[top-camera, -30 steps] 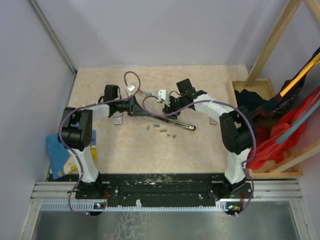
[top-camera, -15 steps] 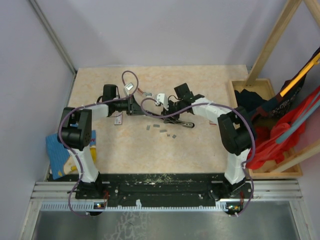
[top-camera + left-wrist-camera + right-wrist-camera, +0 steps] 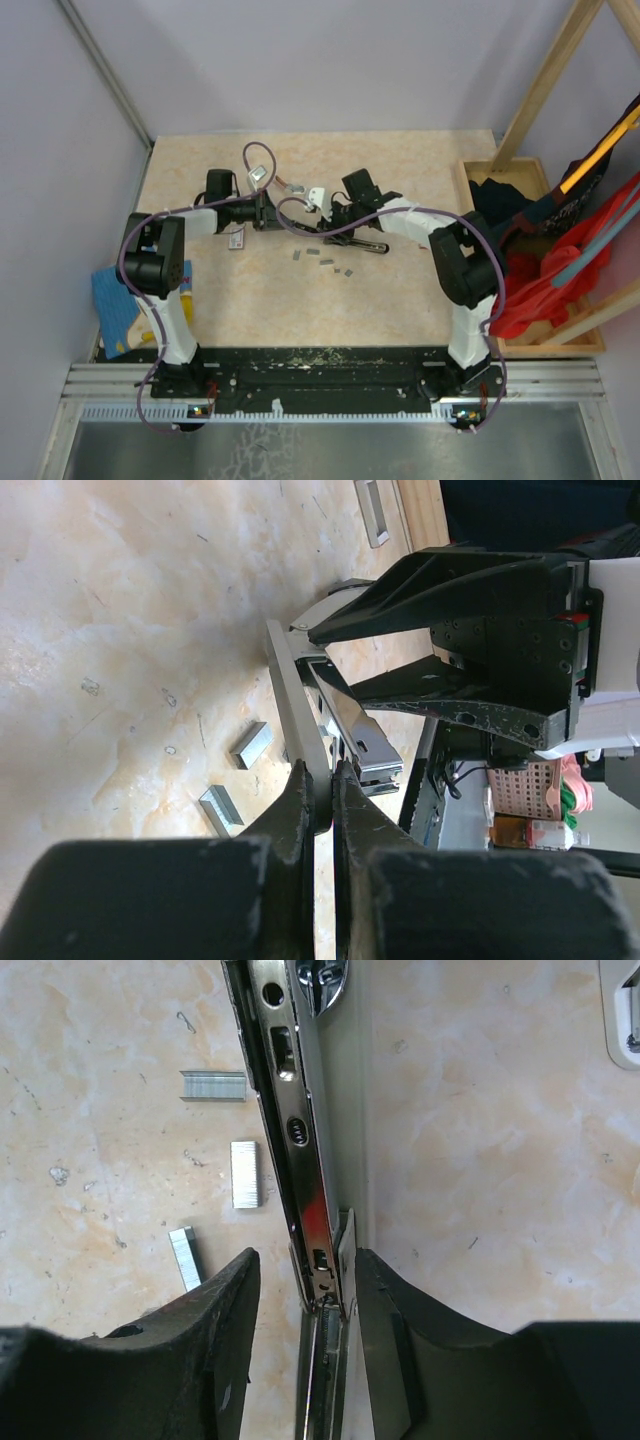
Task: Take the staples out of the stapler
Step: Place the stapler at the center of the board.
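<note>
The stapler (image 3: pixel 358 243) lies opened out mid-table. In the left wrist view its grey base plate (image 3: pixel 290 695) and shiny magazine (image 3: pixel 358 735) spread apart. My left gripper (image 3: pixel 274 216) is shut on the end of the grey plate (image 3: pixel 321 780). My right gripper (image 3: pixel 335 222) is open and straddles the stapler's metal channel (image 3: pixel 292 1150), close to its right fingertip, with a gap on the left side. Several short staple strips (image 3: pixel 312 253) lie on the table beside the stapler; they also show in the right wrist view (image 3: pixel 245 1173) and the left wrist view (image 3: pixel 251 744).
A pinkish-white tag (image 3: pixel 237 240) lies near the left arm. A small white piece (image 3: pixel 318 194) and a small grey piece (image 3: pixel 294 186) lie behind the grippers. A wooden crate (image 3: pixel 520 170) with cloth stands at the right, a blue object (image 3: pixel 112 300) at the left edge.
My right gripper has moved down at the stapler. The stapler's far end has swung in a little. The left gripper keeps its hold.
</note>
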Robot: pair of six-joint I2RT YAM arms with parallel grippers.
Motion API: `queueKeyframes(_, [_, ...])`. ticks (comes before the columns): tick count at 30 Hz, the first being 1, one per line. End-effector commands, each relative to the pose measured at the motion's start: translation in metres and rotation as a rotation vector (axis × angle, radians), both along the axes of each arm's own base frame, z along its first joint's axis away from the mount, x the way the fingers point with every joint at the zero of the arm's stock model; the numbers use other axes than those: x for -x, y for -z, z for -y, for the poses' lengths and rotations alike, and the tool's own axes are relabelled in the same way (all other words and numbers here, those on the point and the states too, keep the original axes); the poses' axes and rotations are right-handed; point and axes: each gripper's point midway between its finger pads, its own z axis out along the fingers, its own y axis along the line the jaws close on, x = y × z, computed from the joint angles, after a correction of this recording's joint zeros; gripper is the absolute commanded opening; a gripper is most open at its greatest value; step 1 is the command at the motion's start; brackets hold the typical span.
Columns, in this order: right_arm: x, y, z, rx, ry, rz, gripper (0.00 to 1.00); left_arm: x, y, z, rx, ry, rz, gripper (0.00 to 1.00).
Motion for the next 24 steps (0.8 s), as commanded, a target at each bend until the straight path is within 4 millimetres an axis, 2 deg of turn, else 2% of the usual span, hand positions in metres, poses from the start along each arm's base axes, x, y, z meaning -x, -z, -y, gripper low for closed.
queueKeyframes(1, [-0.011, -0.007, -0.009, -0.012, 0.015, 0.034, 0.42, -0.002, -0.009, 0.000, 0.043, 0.024, 0.026, 0.00])
queueKeyframes(8, [-0.012, 0.001, -0.010, -0.001, 0.013, 0.021, 0.33, -0.003, -0.006, -0.001, 0.047, 0.021, 0.017, 0.00])
queueKeyframes(17, [-0.015, -0.001, -0.019, -0.003, 0.007, 0.034, 0.32, -0.003, -0.005, -0.001, 0.049, 0.019, 0.011, 0.00])
queueKeyframes(22, [-0.017, -0.001, -0.021, 0.000, 0.005, 0.028, 0.22, -0.003, -0.005, -0.002, 0.051, 0.016, 0.008, 0.00])
queueKeyframes(24, [-0.016, 0.002, -0.021, 0.006, 0.010, 0.020, 0.24, -0.003, -0.004, -0.003, 0.052, 0.014, 0.006, 0.00])
